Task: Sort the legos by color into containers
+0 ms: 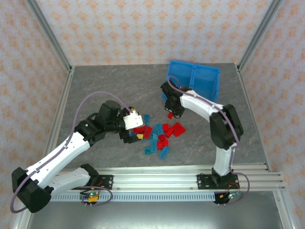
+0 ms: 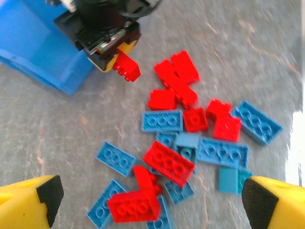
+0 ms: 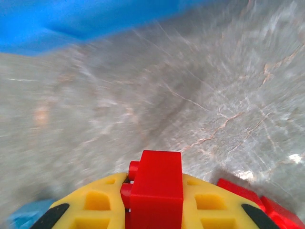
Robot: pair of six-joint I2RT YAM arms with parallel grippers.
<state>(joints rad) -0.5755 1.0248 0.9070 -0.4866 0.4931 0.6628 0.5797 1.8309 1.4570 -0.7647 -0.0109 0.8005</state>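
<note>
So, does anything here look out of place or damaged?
Nothing looks damaged. The legos lie in a loose mixed pile, one red brick tilted on others. The bin sits slightly askew.

Top external view: even, diffuse overhead light of moderate brightness. The grey desk [image 1: 109, 86] carries only soft, short shadows under the arms, and focus is sharp throughout, without glare. Left wrist view: the legos [image 2: 190, 138] at centre are crisp and well lit. A washed-out white band burns out the right edge, the blue bin [image 2: 33, 47] at upper left is slightly soft, and the left fingers [image 2: 24, 205] in the lower corners are softly focused. Right wrist view: streaked motion blur smears desk and bin. The red brick [image 3: 155, 191] between the right fingers [image 3: 95, 205] is sharp, and a small glare spot lies at lower right.
</note>
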